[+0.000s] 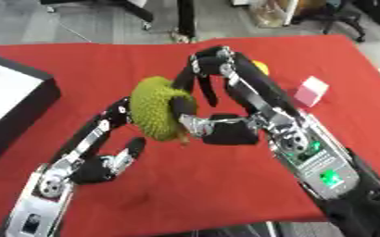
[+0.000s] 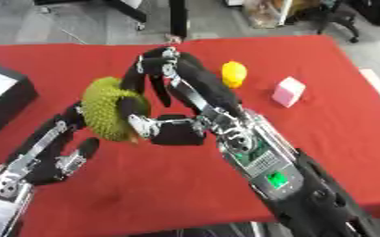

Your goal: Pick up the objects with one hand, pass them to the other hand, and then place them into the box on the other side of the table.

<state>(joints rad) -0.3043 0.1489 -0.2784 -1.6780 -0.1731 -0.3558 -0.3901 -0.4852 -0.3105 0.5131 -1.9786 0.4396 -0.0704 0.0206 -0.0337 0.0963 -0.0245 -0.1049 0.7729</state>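
A green spiky fruit [image 1: 155, 109] hangs above the red table [image 1: 225, 185], between my two hands. My right hand [image 1: 250, 88] comes in from the right and arches over it. Its fingers [image 1: 185, 99] curl down behind the fruit's right side, and its thumb [image 1: 213, 129] presses across the front. My left hand [image 1: 88, 162] reaches up from the lower left, with straight fingers [image 1: 112, 115] lying against the fruit's left side and the thumb [image 1: 132, 148] held apart beneath it. Part of the fruit's right side is hidden by my right thumb.
A black box [image 1: 31, 99] with a pale inside sits at the table's left edge. A yellow object [image 2: 234, 74] and a pink-white cube [image 2: 289, 91] lie on the cloth at the far right. Chair and table legs stand beyond the far edge.
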